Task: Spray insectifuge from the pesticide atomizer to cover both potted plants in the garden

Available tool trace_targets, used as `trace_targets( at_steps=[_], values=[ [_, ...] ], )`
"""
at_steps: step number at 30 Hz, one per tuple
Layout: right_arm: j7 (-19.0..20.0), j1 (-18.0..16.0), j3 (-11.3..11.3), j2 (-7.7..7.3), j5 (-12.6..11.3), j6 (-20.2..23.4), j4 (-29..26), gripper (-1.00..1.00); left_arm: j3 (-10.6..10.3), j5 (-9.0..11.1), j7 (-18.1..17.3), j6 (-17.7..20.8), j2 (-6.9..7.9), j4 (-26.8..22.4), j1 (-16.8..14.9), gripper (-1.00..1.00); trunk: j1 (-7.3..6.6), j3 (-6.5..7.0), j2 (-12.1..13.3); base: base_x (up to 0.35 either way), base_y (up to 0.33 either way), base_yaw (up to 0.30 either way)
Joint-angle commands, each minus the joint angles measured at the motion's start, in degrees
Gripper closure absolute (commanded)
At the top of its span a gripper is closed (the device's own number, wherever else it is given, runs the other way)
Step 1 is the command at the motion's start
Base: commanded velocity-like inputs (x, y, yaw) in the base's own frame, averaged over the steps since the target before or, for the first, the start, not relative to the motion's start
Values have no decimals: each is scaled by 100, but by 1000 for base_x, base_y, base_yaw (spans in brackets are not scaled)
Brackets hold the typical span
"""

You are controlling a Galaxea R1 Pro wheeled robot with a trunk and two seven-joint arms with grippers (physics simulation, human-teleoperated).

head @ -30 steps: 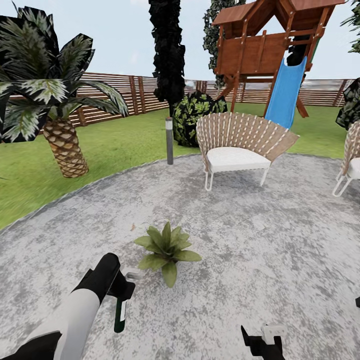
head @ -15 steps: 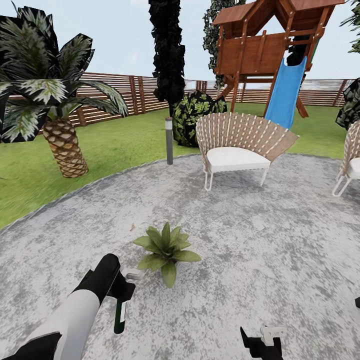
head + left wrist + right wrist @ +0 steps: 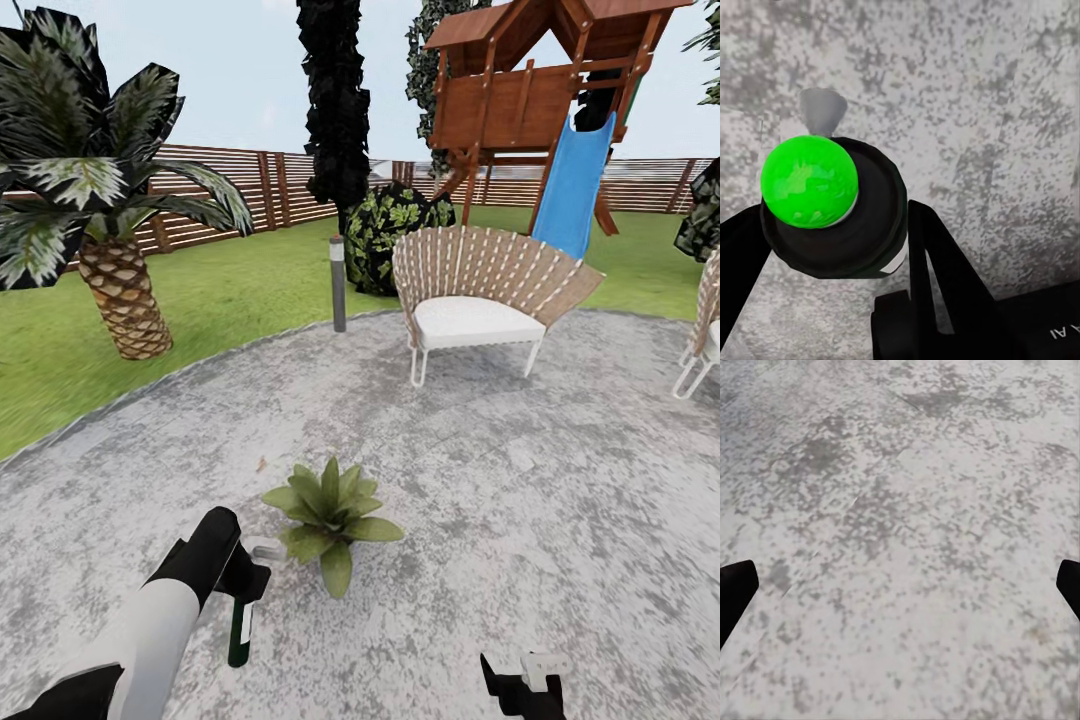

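My left gripper (image 3: pixel 243 585) is shut on the pesticide atomizer (image 3: pixel 240 630), a dark-green bottle with a white label that hangs down from its black head. In the left wrist view the atomizer (image 3: pixel 832 217) is seen end-on, with a bright green cap on a black round head between the black fingers (image 3: pixel 937 262). Its grey nozzle (image 3: pixel 266 548) points toward a potted plant (image 3: pixel 330 512), a low green rosette on the grey patio just right of the gripper. My right gripper (image 3: pixel 525 685) is low at the view's bottom edge and is open over bare paving (image 3: pixel 900 547).
A woven chair (image 3: pixel 480 295) stands further back on the patio (image 3: pixel 560 480), and a second chair (image 3: pixel 705 330) is at the right edge. A grey bollard lamp (image 3: pixel 338 283) marks the patio rim. A palm (image 3: pixel 115 270), lawn, the wooden fence and a playhouse with a blue slide (image 3: pixel 570 185) lie beyond.
The whole view has shifted slightly, so the camera moved: the plant now sits a little lower and nearer, the palm further left. Both arms keep their places in the picture.
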Motion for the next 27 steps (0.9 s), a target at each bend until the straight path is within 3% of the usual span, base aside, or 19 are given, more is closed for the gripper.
trace_targets(
  at_steps=[1,5,8,13,14,15,19,27],
  values=[
    [50,-3,15,-1,-60,-13,3,-100,44,-65,-47,17,-7,-8,-7,100,-1,-5,-2,4,0,-202],
    [50,-3,15,-1,-60,-13,3,-100,41,-67,-47,25,-13,108,-1,100,-1,-5,-2,1,0,-257],
    [50,-3,15,-1,-59,-13,3,-100,29,-79,-47,18,-64,763,-32,100,-1,-5,-2,0,0,-61],
    [50,-3,15,-1,-59,-13,3,-100,27,-101,-47,18,-141,827,-57,100,-1,-5,-2,0,0,-5],
    [50,-3,15,-2,-58,-13,3,-100,24,-98,-47,19,-152,806,-113,100,-1,-5,-2,0,0,0],
    [55,-3,15,-1,-57,-13,-2,-100,26,-103,-47,30,-251,856,-398,100,-1,-5,-2,0,0,0],
    [51,-3,15,3,-59,-13,-13,-100,24,-106,-45,35,-368,877,-564,100,-1,-5,-2,0,0,0],
    [50,-3,15,-1,-51,-13,3,-100,-32,-115,-38,70,-367,1058,-652,100,-1,-5,-2,0,0,0]
  ],
)
